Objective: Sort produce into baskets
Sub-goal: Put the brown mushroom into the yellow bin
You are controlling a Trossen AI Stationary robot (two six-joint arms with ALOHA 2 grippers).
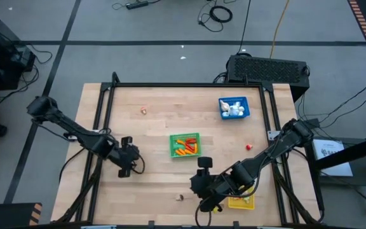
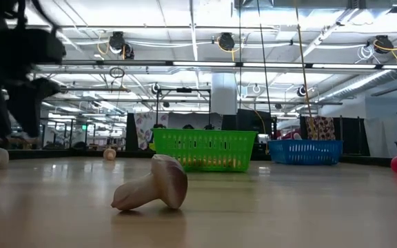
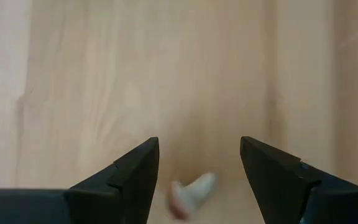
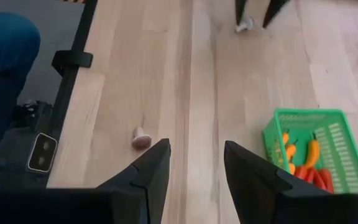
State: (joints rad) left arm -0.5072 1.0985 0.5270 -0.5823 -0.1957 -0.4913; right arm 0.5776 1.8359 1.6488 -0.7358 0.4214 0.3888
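light: bright overhead strips | shadows: soft; left wrist view blurred

We see one basket (image 1: 185,145) mid-worktop (image 1: 157,127), another (image 1: 234,107) behind it to the right, a third (image 1: 241,202) at the front edge, a mushroom (image 1: 180,198) left of it.

Two dark, near-black six-joint arms of matte metal and plastic, built of slim tubular links between thicker rounded joint housings. Left arm's two-finger gripper (image 1: 130,166): a pair of black wedge-shaped fingers (image 3: 135,177) tapering to pointed tips, each with a visible seam step along its inner edge. Right arm's two-finger gripper (image 1: 202,166): matching black angular fingers (image 4: 151,168) of the same tapered form. Finish uniformly dark, without legible markings; a person's blue trouser leg (image 4: 5,56) shows beside the table edge.
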